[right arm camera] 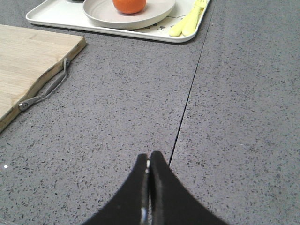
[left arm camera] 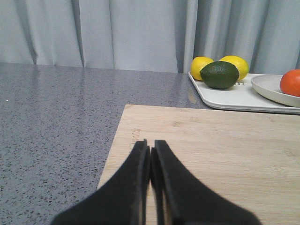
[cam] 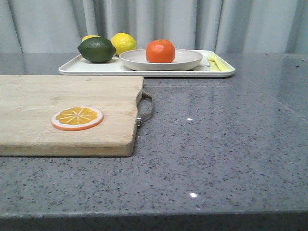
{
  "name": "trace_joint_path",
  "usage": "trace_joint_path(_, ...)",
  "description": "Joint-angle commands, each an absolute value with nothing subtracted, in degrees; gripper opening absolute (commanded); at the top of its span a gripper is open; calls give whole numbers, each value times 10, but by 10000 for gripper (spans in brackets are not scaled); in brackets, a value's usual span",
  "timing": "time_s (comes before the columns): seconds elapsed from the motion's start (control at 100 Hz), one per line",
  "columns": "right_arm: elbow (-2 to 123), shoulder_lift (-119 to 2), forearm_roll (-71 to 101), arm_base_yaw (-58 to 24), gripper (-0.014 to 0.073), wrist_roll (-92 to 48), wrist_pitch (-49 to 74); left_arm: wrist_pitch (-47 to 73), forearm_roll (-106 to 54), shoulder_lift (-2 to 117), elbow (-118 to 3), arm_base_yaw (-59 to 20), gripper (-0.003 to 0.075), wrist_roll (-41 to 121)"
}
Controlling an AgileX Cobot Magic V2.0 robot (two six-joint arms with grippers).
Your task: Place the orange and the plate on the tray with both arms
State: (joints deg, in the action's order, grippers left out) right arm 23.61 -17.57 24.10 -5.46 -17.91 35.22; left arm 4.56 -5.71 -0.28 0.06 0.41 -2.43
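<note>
On the tray point(cam: 72, 68) sits the plate point(cam: 134, 60) holding the orange point(cam: 160, 51), well apart from both arms' fingers, left point(left arm camera: 140, 161) and right point(right arm camera: 143, 171), each pair pressed together, empty. Beside the plate: avocado point(cam: 97, 49), lemons point(cam: 124, 42). Nearer lies a cutting board point(cam: 48, 91) on the worktop point(cam: 221, 144).

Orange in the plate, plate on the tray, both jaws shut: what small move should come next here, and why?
Probably none beyond keeping both arms back. The orange sits in the plate, which rests on the tray. The left gripper and right gripper are shut, hold nothing and are apart from the tray, so the placing looks done.
</note>
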Motion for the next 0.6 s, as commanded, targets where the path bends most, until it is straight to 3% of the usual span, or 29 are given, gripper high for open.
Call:
trace_joint_path(0.0,251,-180,252,-52,-68,-185,313,0,-57,-20,13,4,-19,-26)
trace_joint_path(0.42,250,-177,252,-51,-68,-185,311,0,-57,-20,13,4,-19,-26)
trace_joint_path(0.59,237,-164,247,-51,-68,-185,255,0,-57,-20,13,4,-19,-26)
